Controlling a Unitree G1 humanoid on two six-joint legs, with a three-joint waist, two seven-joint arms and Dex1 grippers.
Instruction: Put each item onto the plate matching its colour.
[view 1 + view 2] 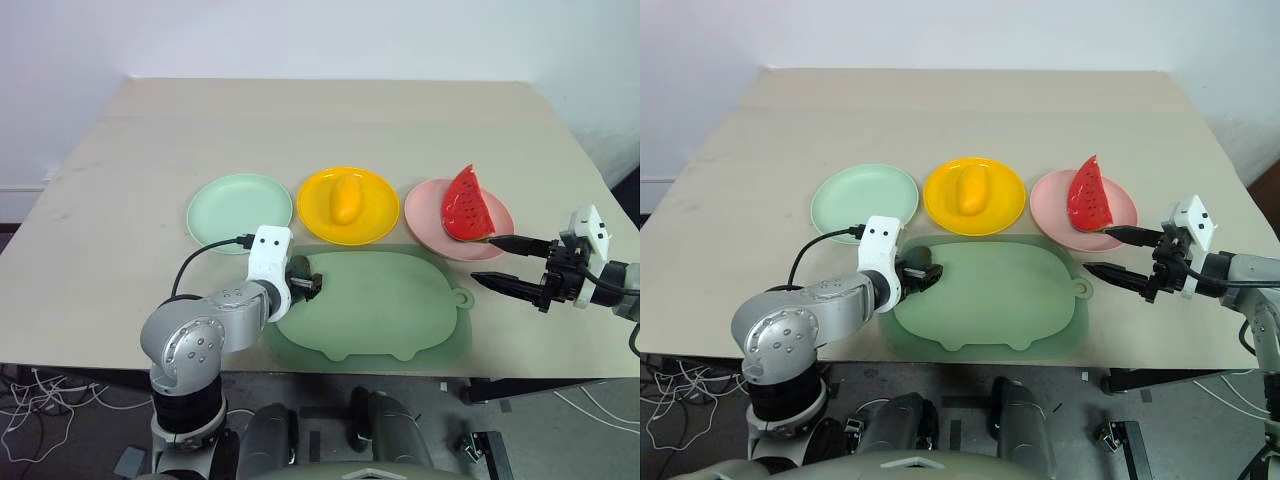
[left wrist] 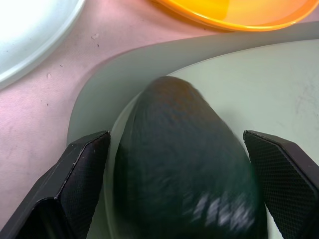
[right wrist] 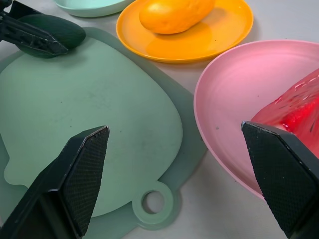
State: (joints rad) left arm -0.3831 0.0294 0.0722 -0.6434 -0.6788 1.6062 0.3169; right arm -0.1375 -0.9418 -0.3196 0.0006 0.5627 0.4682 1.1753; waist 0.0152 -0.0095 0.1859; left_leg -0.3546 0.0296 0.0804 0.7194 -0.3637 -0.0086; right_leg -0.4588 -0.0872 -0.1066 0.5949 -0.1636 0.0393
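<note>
Straddling the dark green toy avocado [image 2: 184, 159], my left tool [image 1: 306, 283] has its two black fingers spread wide on either side of it, not clamped. That avocado lies at the left end of the large green pig-shaped board [image 1: 385, 305], left of centre in the head view. My right tool [image 1: 508, 264] hangs released at the right of the frame, one finger over the near rim of the pink round plastic plate [image 1: 425, 215], the other beside the board's ring-shaped tail. On that pink plate stands the red watermelon wedge with black seeds [image 1: 466, 205]. In the middle of the beige worktop [image 1: 300, 120] the yellow oblong mango [image 1: 345, 198] rests on the yellow plate [image 1: 315, 195]. Left of it, the mint green plate [image 1: 238, 211] holds nothing.
</note>
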